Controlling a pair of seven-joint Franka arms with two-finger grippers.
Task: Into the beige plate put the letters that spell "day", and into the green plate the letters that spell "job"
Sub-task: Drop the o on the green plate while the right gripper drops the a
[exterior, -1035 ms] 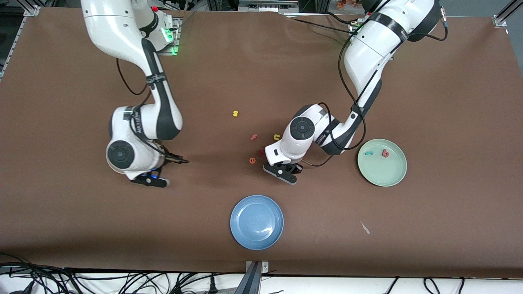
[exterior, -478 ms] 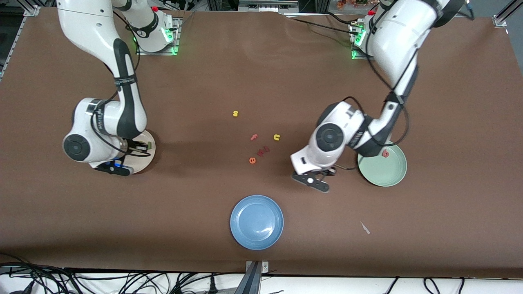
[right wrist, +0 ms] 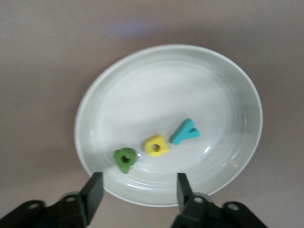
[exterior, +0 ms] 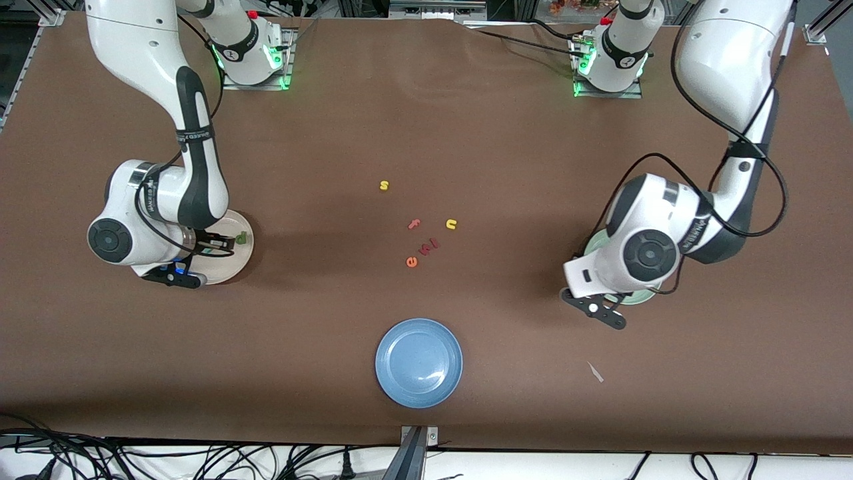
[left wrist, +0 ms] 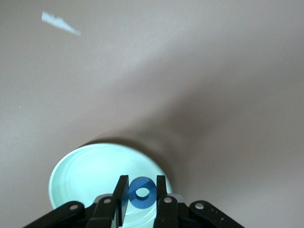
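Observation:
My left gripper (left wrist: 141,184) is shut on the blue ring o (left wrist: 141,192) and hangs over the pale green plate (left wrist: 85,166). In the front view that hand (exterior: 596,310) covers most of the green plate (exterior: 641,297), so the teal j and red b are hidden. My right gripper (right wrist: 139,185) stands open above the rim of the beige plate (right wrist: 223,85), with nothing between its fingers. In that plate lie the green d (right wrist: 125,159), yellow a (right wrist: 156,145) and teal y (right wrist: 185,131). From the front, the d (exterior: 241,237) shows on the beige plate (exterior: 233,261) beside the right hand.
A blue plate (exterior: 418,362) sits near the table's front edge. In the middle lie a yellow s (exterior: 384,185), pink f (exterior: 414,224), yellow u (exterior: 451,224), orange e (exterior: 412,262) and two small reddish letters (exterior: 430,247). A white scrap (exterior: 595,372) lies nearer the front camera than the green plate.
My right gripper has opened over the beige plate, and the green d now lies in it. My left arm carried the blue o from the table's middle to over the green plate.

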